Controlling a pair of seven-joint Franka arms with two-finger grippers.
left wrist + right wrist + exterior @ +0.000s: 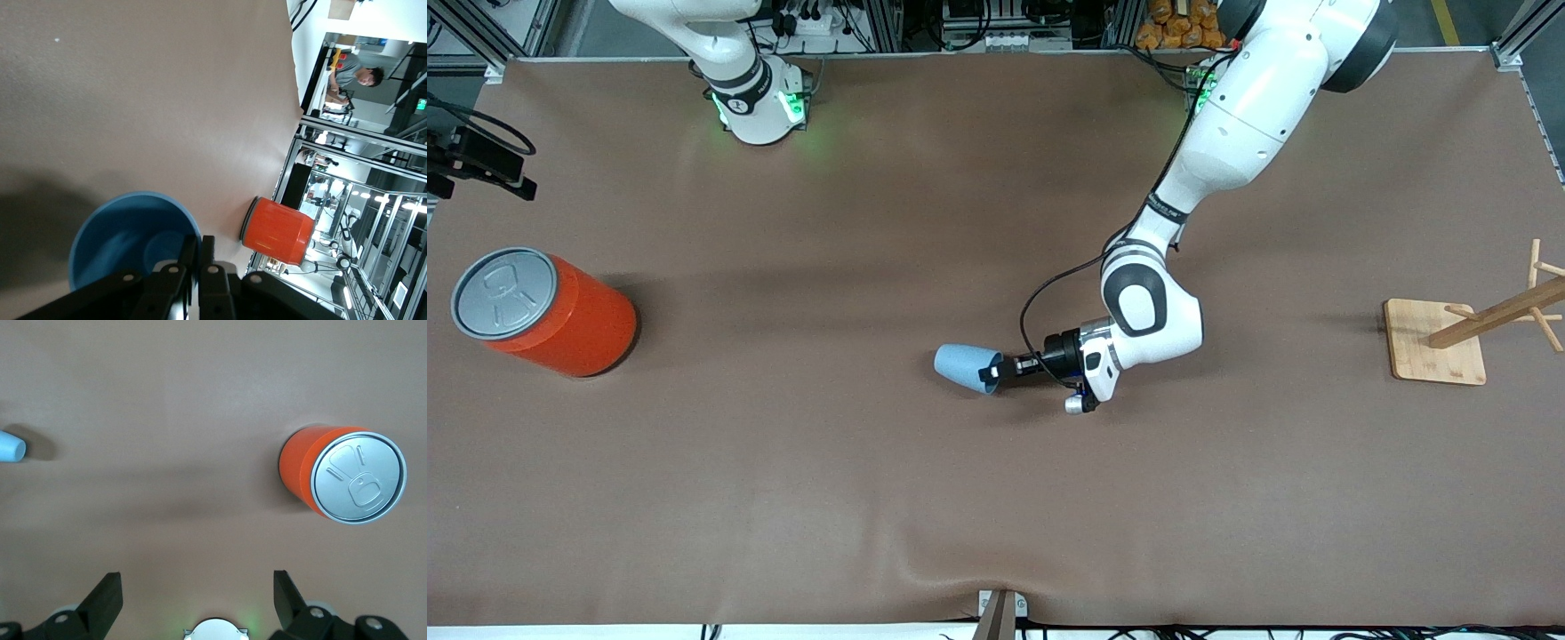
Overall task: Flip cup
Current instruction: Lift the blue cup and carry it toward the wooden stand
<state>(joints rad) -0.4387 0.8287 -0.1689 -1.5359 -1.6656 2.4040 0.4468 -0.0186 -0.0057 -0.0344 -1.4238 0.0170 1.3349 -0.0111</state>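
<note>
The light-blue cup (963, 364) is on its side near the middle of the table, its mouth toward the left arm's end. I cannot tell whether it touches the cloth. My left gripper (996, 371) is shut on the cup's rim. In the left wrist view the gripper (198, 250) has one finger inside the darker blue cup (120, 243) and one outside. My right gripper (193, 593) is open and empty, waiting high over the table. It is partly in the front view. The cup's base shows far off in the right wrist view (10, 447).
A large orange can (547, 313) with a grey lid stands toward the right arm's end; it shows in both wrist views (277, 230) (343, 477). A wooden rack (1463, 333) on a square base stands at the left arm's end. Brown cloth covers the table.
</note>
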